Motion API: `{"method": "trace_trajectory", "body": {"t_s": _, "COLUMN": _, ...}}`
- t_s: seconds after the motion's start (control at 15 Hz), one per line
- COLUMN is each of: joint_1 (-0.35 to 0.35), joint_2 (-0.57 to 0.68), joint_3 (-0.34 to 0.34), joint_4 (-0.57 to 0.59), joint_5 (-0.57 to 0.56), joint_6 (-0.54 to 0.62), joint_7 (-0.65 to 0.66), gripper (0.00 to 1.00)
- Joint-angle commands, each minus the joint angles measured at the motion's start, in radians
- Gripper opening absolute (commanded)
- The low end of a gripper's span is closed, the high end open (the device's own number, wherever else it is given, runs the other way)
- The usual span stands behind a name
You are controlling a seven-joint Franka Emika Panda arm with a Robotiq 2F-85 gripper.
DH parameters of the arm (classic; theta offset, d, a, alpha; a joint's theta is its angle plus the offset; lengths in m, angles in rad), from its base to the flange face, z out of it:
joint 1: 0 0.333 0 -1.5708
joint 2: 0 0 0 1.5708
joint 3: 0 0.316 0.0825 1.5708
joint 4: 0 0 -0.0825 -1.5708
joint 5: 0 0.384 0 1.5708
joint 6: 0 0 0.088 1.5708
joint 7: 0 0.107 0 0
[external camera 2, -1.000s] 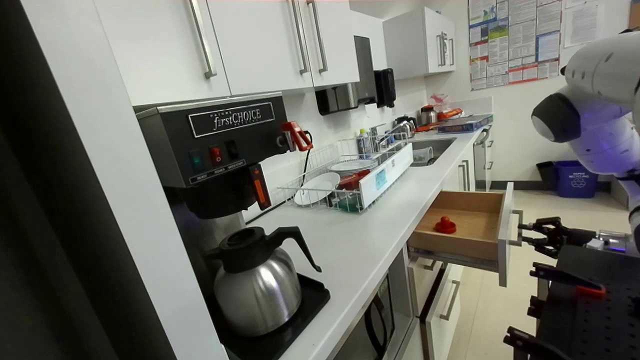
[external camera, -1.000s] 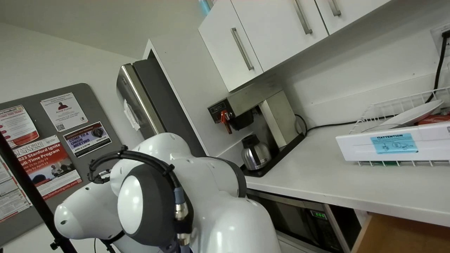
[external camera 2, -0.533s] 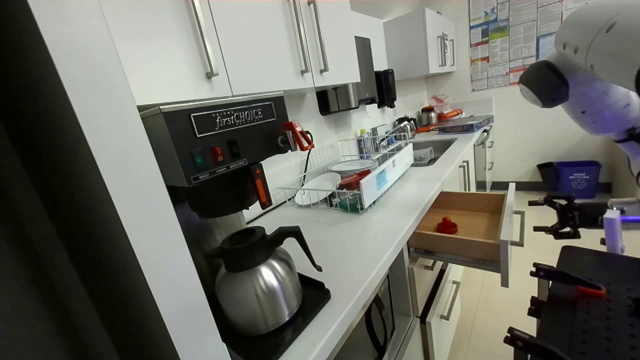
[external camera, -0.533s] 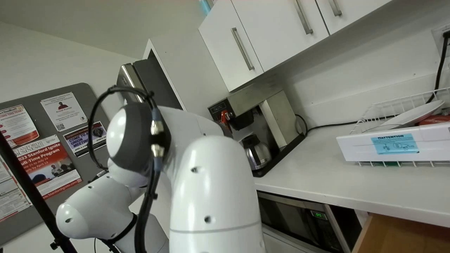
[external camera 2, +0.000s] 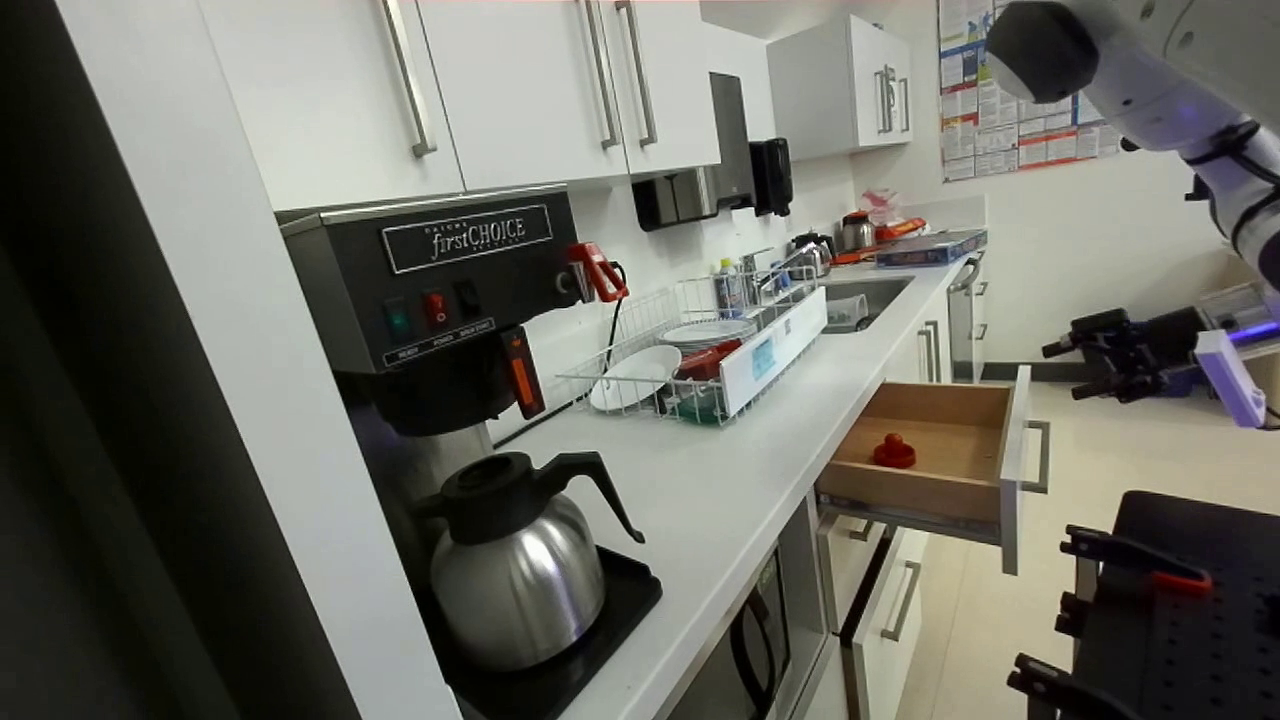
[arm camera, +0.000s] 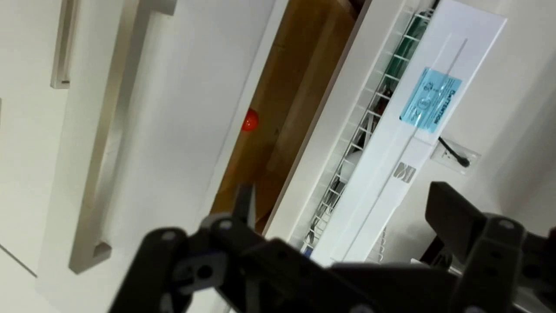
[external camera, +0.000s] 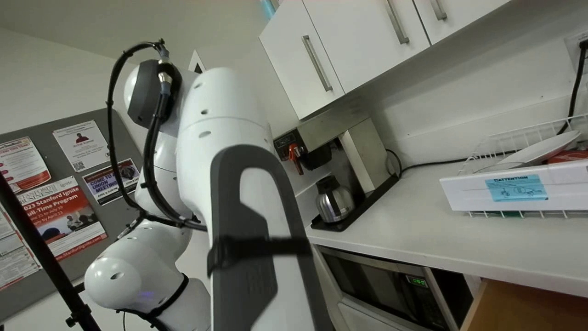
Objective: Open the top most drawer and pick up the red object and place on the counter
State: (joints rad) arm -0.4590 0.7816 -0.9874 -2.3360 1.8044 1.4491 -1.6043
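kitchen wall (external camera 2: 690,250) lined by a long white counter (external camera 2: 700,480), bearing a coffee maker (external camera 2: 460,290) at the near end and a dish rack (external camera 2: 790,345) farther along. just below, the top drawer (external camera 2: 915,492) pulled well out, so judged past the opening step; probably out that far to give a way in from above. on the wooden bottom (external camera 2: 945,450) inside, the red object (external camera 2: 894,453), knob (external camera 2: 893,441) up and not yet picked up; in the wrist view, glimpsed only as a dome over the drawer's front edge. higher than the handle (external camera 2: 1043,457) and apart from it, the gripper (external camera 2: 1063,371), touching nothing visible. in the wrist view, fingers (arm camera: 454,213) spread wide and holding nothing, likely parted so as to fit around the knob. pointing level toward the counter, perhaps to give a look into the drawer, yet likely needing a downward tilt before any grasp. next, by guess: reach over the front panel (external camera 2: 1014,470), come down around the knob, pinch, lift, then set down on the counter between coffee maker and rack. at risk of catching the front panel, pushing the drawer inward, or slipping off the rounded top.
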Motion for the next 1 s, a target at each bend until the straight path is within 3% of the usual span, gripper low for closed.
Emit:
{"method": "trace_trajectory", "body": {"t_s": 0.0, "joint_1": -0.009, "joint_2": -0.058, "joint_3": 0.023, "joint_4": -0.002, "joint_5": -0.029, "joint_6": 0.055, "joint_7": -0.003, "gripper": 1.00}}
{"method": "trace_trajectory", "body": {"t_s": 0.4, "joint_1": -0.058, "joint_2": -0.036, "joint_3": 0.054, "joint_4": 0.008, "joint_5": -0.026, "joint_6": 0.052, "joint_7": -0.005, "gripper": 1.00}}
{"method": "trace_trajectory", "body": {"t_s": 0.67, "joint_1": 0.086, "joint_2": -0.126, "joint_3": -0.039, "joint_4": -0.007, "joint_5": -0.086, "joint_6": 0.218, "joint_7": -0.102, "gripper": 1.00}}
{"method": "trace_trajectory", "body": {"t_s": 0.93, "joint_1": 0.243, "joint_2": -0.249, "joint_3": -0.124, "joint_4": 0.006, "joint_5": -0.256, "joint_6": 0.432, "joint_7": -0.105, "gripper": 1.00}}
